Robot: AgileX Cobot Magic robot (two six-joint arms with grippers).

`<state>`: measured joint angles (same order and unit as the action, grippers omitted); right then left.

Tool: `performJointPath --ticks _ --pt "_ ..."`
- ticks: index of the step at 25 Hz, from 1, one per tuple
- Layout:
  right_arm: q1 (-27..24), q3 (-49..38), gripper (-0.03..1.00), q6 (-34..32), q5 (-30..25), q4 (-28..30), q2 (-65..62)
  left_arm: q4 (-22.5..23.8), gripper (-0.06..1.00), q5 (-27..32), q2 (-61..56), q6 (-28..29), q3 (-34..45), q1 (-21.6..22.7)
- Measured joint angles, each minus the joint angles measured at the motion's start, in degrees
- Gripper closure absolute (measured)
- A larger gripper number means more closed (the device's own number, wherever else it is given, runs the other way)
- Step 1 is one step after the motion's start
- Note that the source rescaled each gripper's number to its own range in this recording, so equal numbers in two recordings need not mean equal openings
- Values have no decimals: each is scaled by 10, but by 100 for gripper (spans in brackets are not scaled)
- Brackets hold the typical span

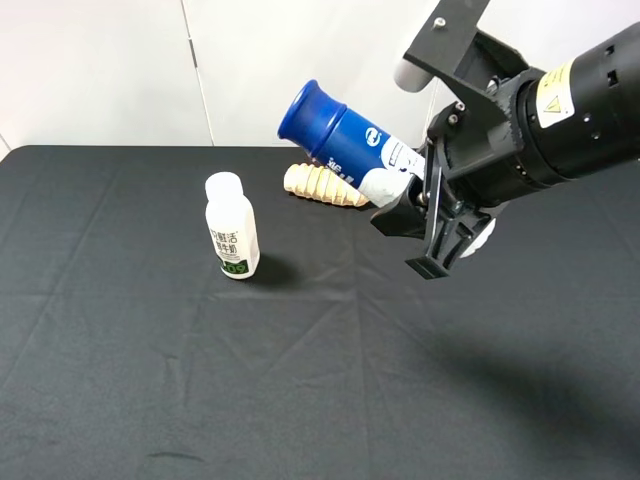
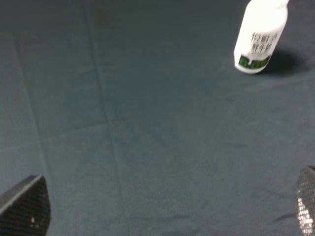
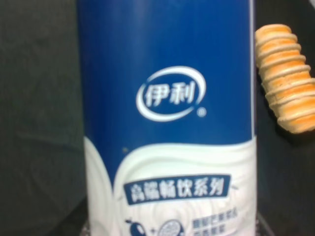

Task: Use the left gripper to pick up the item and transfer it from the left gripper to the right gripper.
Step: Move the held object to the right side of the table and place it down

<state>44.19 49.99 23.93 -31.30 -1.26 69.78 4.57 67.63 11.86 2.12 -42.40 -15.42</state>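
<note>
Along the near edge, the desk [image 1: 150, 380] shows black cloth with shallow creases. The left gripper [image 2: 165, 206] appears only in its own wrist view. Its jaws stand wide apart with nothing between them, and the two fingertips [image 2: 27, 209] show over bare cloth. The high view does not show this gripper, so I cannot tell where it hangs over the desk.

Farther in, left of the middle, the white bottle [image 1: 232, 228] stands upright on the cloth with its white cap on and green print low on its body. The left wrist view shows it [image 2: 258, 37] well ahead of the open jaws and well apart from them.

Toward the far right corner, the right gripper [image 1: 408, 190] reaches in on the arm with the yellow sticker. Its jaws are closed on the white lower body of the item [image 1: 335, 125]. The item is off the desk and tilted, with its wide blue cap raised toward the far left corner. In the right wrist view the item [image 3: 170, 123] fills most of the frame, blue above and white below, with a printed logo.

Nearest the far edge, the bread roll [image 1: 322, 185] lies on the cloth beneath the raised item. The right wrist view shows the roll [image 3: 288, 78] just beside the bottle's edge.
</note>
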Motion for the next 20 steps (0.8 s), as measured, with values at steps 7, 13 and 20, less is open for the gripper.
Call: performJointPath --ticks 7,13,20 --pt "0 0 90 -4 0 -2 0 3 -5 0 -85 10 74 0" --pt "0 0 90 -15 0 -2 0 -33 -5 -23 -99 14 119 0" --pt "0 0 90 -21 1 -2 0 -39 -5 -70 -99 -6 138 0"
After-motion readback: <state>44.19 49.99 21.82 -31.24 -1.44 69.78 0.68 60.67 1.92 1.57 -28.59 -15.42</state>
